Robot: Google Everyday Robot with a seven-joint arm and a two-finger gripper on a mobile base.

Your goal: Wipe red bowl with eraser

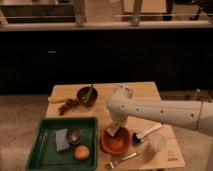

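Observation:
The red bowl point(116, 142) is wide, shallow and orange-red, and sits near the front of the wooden table. My gripper point(114, 128) hangs from the white arm that reaches in from the right, and points down over the bowl's back left rim. It is shut on the eraser point(112, 131), a small tan block with a paler face. The eraser is at the bowl's inner rim; I cannot tell whether it touches.
A green tray point(44, 150) at front left holds a blue-grey cloth point(61, 140), a small metallic cup point(74, 135) and an orange fruit point(81, 152). A dark brown bowl point(87, 95) stands at the back. A brush point(145, 133) and a white cup point(156, 145) lie right of the red bowl, and a fork in front of it.

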